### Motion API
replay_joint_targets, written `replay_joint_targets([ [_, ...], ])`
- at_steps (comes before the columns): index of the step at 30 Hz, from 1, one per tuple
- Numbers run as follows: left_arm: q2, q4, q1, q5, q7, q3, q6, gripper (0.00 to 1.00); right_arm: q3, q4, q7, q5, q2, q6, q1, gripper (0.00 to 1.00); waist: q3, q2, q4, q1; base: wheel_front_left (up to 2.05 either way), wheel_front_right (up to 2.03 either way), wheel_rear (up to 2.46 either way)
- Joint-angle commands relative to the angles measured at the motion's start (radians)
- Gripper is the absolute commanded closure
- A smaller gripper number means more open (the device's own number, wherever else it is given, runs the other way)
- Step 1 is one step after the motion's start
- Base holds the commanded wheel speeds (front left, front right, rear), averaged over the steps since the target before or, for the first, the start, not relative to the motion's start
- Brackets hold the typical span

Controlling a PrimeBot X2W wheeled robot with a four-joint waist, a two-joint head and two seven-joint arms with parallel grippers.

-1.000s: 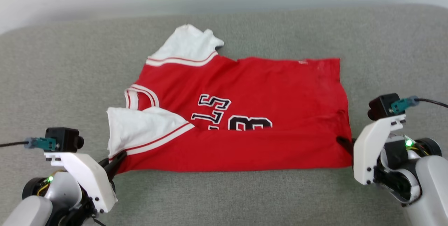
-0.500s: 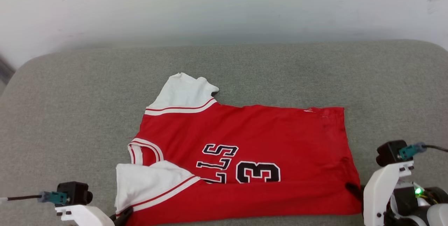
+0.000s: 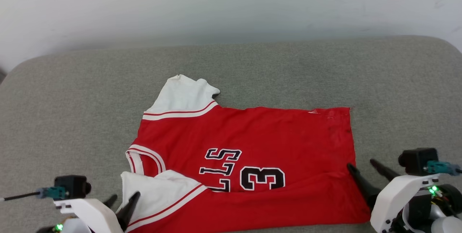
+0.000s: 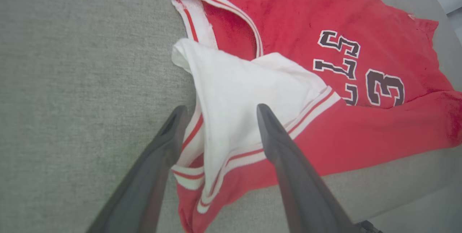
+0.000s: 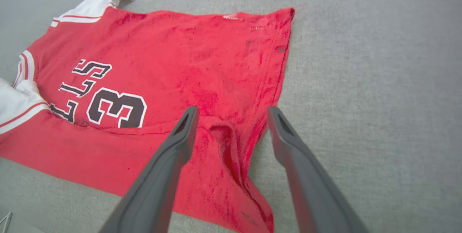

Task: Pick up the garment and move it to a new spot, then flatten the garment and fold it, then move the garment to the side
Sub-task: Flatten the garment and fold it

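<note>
Garment (image 3: 252, 135): lay spread on grey cushion (image 3: 72, 117), about centre of head view, long axis 9-to-3. Had collar (image 3: 132, 160) at 9 o'clock end and hem at 3 o'clock end. Was folded up along near long edge toward 12, with flap covering the lowest of the black white-outlined lettering (image 3: 216, 170) and stopping just short of the "3" (image 3: 262, 178). Showed far white sleeve (image 3: 180, 95) sticking out at 11 o'clock, flat on cushion. Showed near white sleeve (image 3: 155, 193) at 8 o'clock, laid over red body, with red-and-white trim on a diagonal.

Left hand (image 3: 124, 196): sat at 7 o'clock of garment, fingers spread wide, not clamped on cloth. In left wrist view straddled edge of near sleeve, with one finger (image 4: 162, 146) over bare cushion just beside fabric and the other (image 4: 278, 142) over white cloth near striped trim. Couldn't tell whether tips touched cloth.

Right hand (image 3: 361, 163): sat at 4 o'clock of garment, by near hem corner, fingers spread wide, not clamped on cloth. In right wrist view had one finger (image 5: 180, 135) over red fabric and the other (image 5: 285, 139) over bare cushion just past hem edge. Framed a raised crease (image 5: 223, 142) in red cloth between them. Couldn't tell contact here either.

Backed onto pale wall (image 3: 231, 5) at 12 o'clock, beyond far cushion edge.
</note>
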State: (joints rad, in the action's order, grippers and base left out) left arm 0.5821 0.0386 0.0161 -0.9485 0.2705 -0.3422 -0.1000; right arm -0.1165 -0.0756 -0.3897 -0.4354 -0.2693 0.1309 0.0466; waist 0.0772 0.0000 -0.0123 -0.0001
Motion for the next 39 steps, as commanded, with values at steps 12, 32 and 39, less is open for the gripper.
replay_joint_targets([
  [12,-0.011,-0.054,-0.228,0.187,-0.209,0.048,-0.054,0.00,0.095,0.076,0.318,0.160,0.115,0.000,0.088,0.00,0.076,0.0000,-0.075,0.0001,0.00,0.00,0.00],
  [32,0.215,0.257,-0.738,0.078,0.281,0.029,0.147,0.00,0.052,0.039,0.419,0.161,0.209,0.000,0.246,0.00,0.334,0.0000,-0.288,0.0001,0.00,0.00,0.00],
  [39,0.277,0.303,-0.848,0.034,0.526,0.000,0.144,0.00,0.023,0.009,0.452,0.134,0.219,0.000,0.260,0.00,0.399,0.0000,-0.337,0.0001,0.00,0.00,0.00],
])
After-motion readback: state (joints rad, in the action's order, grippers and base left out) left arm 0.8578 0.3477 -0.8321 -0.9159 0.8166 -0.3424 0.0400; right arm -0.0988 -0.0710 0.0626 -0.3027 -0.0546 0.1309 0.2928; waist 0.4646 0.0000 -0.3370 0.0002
